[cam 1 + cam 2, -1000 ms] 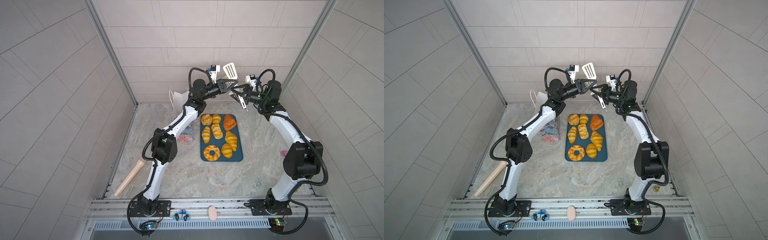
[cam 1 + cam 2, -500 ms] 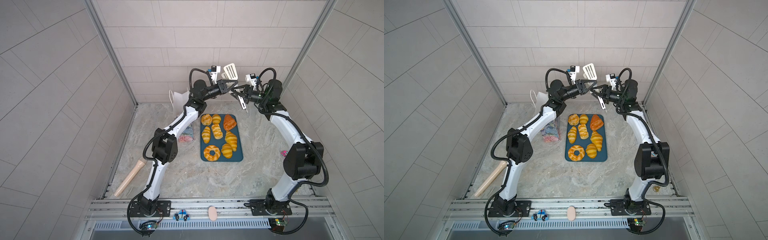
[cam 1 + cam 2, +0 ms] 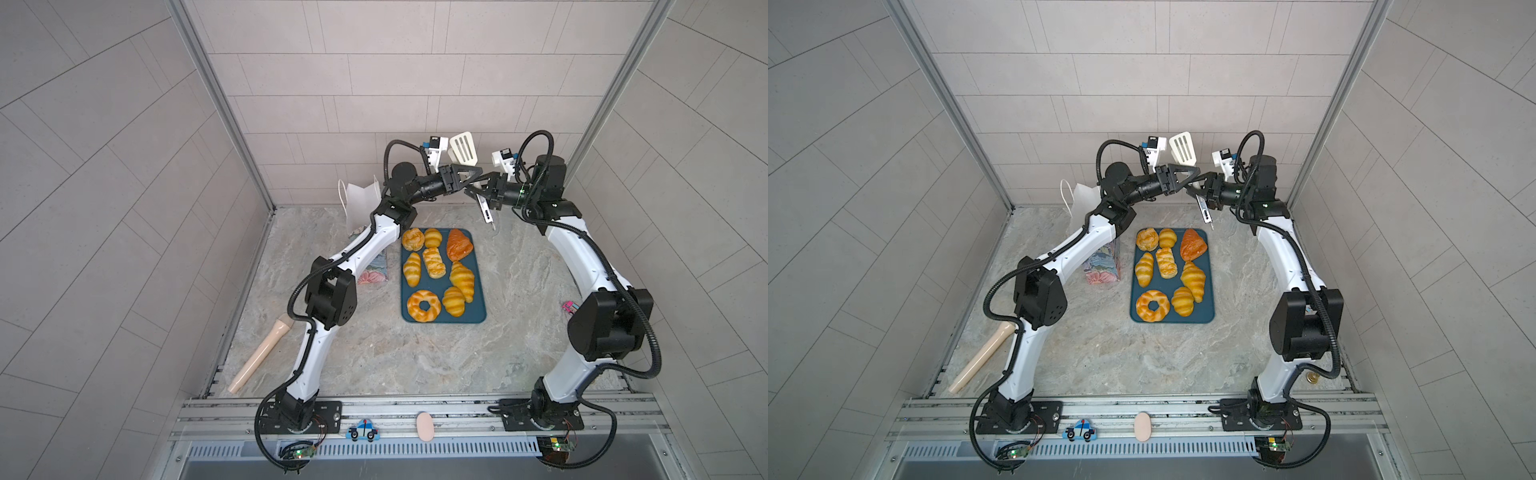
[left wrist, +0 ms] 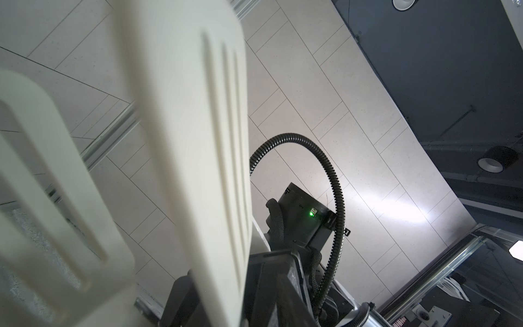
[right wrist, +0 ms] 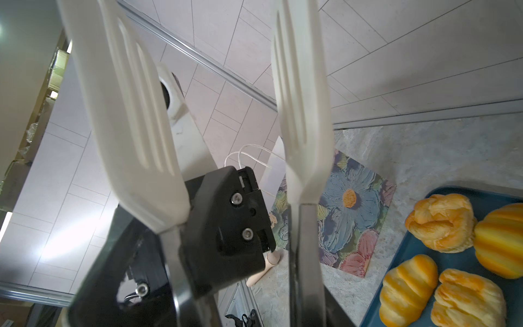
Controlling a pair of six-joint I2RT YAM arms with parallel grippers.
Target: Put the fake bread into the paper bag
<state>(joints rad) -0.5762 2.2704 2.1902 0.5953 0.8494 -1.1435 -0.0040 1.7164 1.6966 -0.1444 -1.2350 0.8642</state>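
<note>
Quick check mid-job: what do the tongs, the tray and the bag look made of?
The tongs: matte white plastic or silicone blades, slotted, on shiny metal arms. The tray: probably smooth dark-blue plastic, given its even colour and rounded corners. The bag: paper, judging by its flat folded panels, with printed flowers and white cord handles.

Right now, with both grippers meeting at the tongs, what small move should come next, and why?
Probably the right gripper should close firmly on the tongs before the left gripper backs off. Both meet at them in the air, and which one really holds them is unclear.
</note>
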